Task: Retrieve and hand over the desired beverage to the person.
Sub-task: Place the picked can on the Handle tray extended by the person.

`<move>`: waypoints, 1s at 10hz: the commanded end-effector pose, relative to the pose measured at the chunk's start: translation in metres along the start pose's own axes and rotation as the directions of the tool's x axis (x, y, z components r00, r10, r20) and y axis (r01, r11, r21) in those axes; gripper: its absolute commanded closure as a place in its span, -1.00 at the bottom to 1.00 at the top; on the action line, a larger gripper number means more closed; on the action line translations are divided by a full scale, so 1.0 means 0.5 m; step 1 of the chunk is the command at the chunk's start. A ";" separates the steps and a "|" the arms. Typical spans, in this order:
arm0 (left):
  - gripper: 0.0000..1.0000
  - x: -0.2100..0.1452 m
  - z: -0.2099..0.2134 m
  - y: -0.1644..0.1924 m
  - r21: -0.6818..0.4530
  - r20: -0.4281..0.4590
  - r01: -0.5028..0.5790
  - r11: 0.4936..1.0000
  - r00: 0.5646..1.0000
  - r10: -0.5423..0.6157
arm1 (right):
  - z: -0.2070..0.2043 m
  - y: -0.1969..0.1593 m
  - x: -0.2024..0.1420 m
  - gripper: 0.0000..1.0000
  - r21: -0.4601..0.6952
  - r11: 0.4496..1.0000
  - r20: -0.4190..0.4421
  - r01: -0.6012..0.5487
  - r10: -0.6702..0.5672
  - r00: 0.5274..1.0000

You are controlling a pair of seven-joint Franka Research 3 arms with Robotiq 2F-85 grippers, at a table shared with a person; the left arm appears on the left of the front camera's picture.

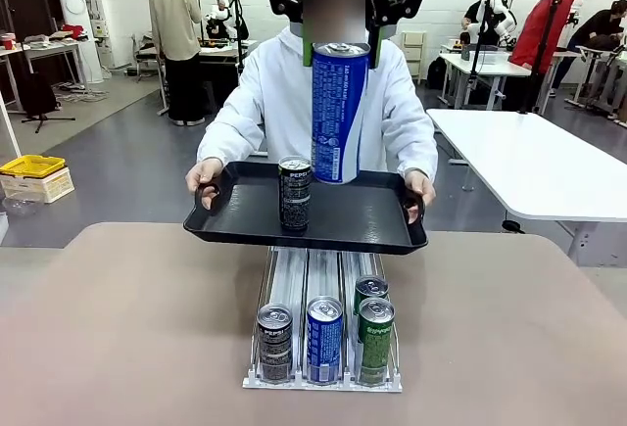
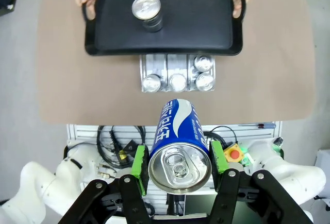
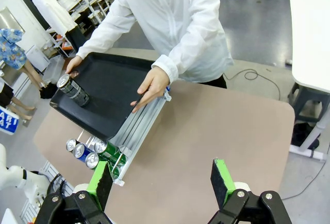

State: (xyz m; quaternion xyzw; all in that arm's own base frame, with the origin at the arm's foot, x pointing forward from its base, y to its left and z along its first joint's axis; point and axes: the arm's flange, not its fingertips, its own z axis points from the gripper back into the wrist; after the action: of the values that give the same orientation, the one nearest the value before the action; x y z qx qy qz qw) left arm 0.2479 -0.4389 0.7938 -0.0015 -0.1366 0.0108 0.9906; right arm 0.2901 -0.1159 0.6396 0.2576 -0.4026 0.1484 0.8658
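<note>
Robotics lab, open hall. Grey floor, white walls, white work tables (image 1: 549,166) in rows. Beyond the left gripper's fingers (image 1: 307,52), people stand at benches (image 1: 211,51); camera stands and cables about. Yellow bin (image 1: 31,165) sits on a box.

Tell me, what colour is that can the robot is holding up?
The can is blue with a white swoosh and a silver top, best seen in the left wrist view.

left end effector (image 1: 340,46) gripping blue can (image 1: 338,113)

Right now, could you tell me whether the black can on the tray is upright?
Upright: the black can stands on its base on the tray, top facing up.
</note>
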 end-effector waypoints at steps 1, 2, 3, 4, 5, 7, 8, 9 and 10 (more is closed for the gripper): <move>-0.16 0.032 -0.031 0.029 -0.081 -0.006 0.044 0.996 0.999 -0.044 | -0.005 -0.001 0.002 -1.00 0.031 1.000 0.010 0.001 -0.001 1.000; -0.16 0.041 -0.053 0.031 -0.076 0.003 0.045 0.996 0.999 -0.045 | -0.005 -0.001 0.002 -1.00 0.031 1.000 0.010 0.001 -0.001 1.000; -0.16 0.067 -0.081 0.031 -0.062 0.001 0.045 0.997 0.999 -0.045 | -0.005 -0.001 0.002 -1.00 0.031 1.000 0.010 0.001 -0.001 1.000; -0.16 0.082 -0.108 0.026 -0.068 0.003 0.067 0.995 0.998 -0.067 | -0.005 -0.001 0.002 -1.00 0.031 1.000 0.010 0.001 -0.001 1.000; -0.16 0.098 -0.129 0.022 -0.074 -0.003 0.074 0.995 0.997 -0.074 | -0.005 -0.001 0.002 -1.00 0.031 1.000 0.010 0.001 -0.001 1.000; -0.16 0.143 -0.170 0.015 -0.119 -0.023 0.091 0.989 0.995 -0.094 | -0.005 -0.001 0.002 -1.00 0.031 1.000 0.010 0.001 -0.001 1.000; -0.16 0.169 -0.191 0.009 -0.138 -0.029 0.098 0.986 0.994 -0.103 | -0.005 -0.001 0.002 -1.00 0.031 1.000 0.010 0.001 -0.001 1.000; -0.16 0.188 -0.214 0.005 -0.126 -0.022 0.102 0.987 0.994 -0.105 | -0.005 -0.001 0.002 -1.00 0.031 1.000 0.010 0.001 -0.001 1.000; -0.16 0.207 -0.236 0.001 -0.122 -0.023 0.103 0.987 0.994 -0.107 | -0.005 -0.001 0.002 -1.00 0.031 1.000 0.010 0.001 -0.001 1.000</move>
State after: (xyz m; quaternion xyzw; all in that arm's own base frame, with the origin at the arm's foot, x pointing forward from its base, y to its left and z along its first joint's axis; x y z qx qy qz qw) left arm 0.3745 -0.4408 0.7102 -0.0464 -0.1200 -0.0388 0.9909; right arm 0.2901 -0.1159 0.6397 0.2576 -0.4026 0.1484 0.8658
